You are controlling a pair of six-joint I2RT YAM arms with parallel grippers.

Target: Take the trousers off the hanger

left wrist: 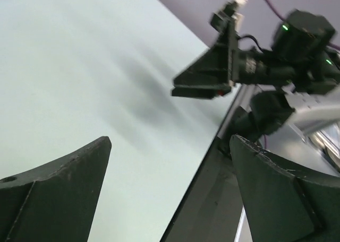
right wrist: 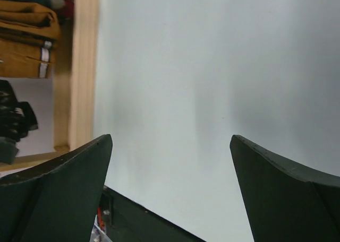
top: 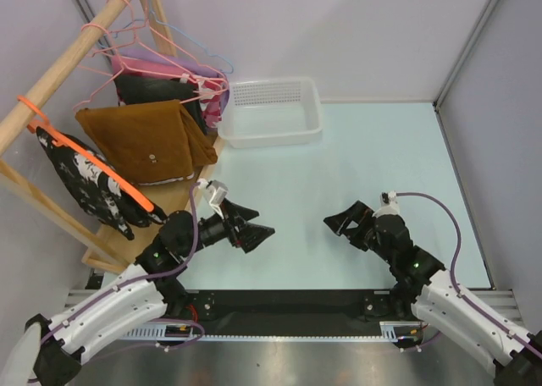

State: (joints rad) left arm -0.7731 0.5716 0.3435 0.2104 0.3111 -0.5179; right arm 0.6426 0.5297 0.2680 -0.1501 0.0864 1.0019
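Observation:
The rust-brown trousers (top: 144, 140) with a small button hang folded over a pink hanger (top: 118, 64) on the wooden rack at the left. The black trousers with white print (top: 85, 183) hang on an orange hanger (top: 93, 162) nearer the front. My left gripper (top: 258, 225) is open and empty, high over the table, right of the rack. My right gripper (top: 334, 221) is open and empty, facing the left one. In the right wrist view the brown trousers (right wrist: 24, 40) and the black printed cloth (right wrist: 13, 120) show at the left edge.
A white mesh basket (top: 271, 111) stands at the back of the table. A wooden rack (top: 51, 90) with more hangers and a dark garment (top: 157, 90) fills the left side. The rack's wooden post (right wrist: 85, 67) shows in the right wrist view. Grey walls enclose the table.

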